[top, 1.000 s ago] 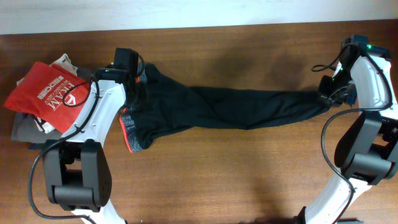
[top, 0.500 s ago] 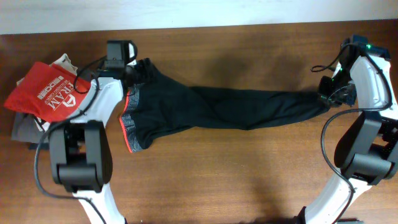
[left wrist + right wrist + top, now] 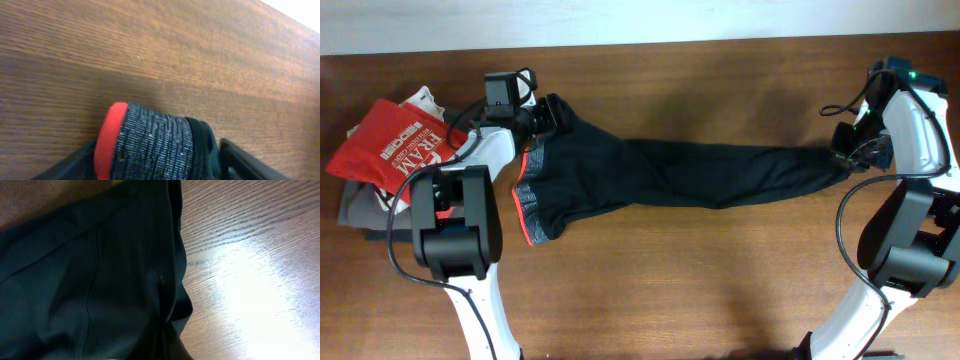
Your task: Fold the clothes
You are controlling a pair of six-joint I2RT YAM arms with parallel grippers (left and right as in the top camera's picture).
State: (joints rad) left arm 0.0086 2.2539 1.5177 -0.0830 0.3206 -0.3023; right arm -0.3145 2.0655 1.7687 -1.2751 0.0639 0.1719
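On brown wooden table [image 3: 720,270], black leggings [image 3: 670,175] lie stretched.

Left gripper [image 3: 545,118] moved down, now closing on waistband [image 3: 527,192] (grey).

One pair of black leggings [image 3: 660,175], one red T-shirt [image 3: 395,150], two robot arms [image 3: 455,240], one wooden table [image 3: 700,290]

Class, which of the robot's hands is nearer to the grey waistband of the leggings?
Left. The left hand sits at the grey waistband, its top corner between the fingers. The right hand is at the leggings' far ankle end, across the table.
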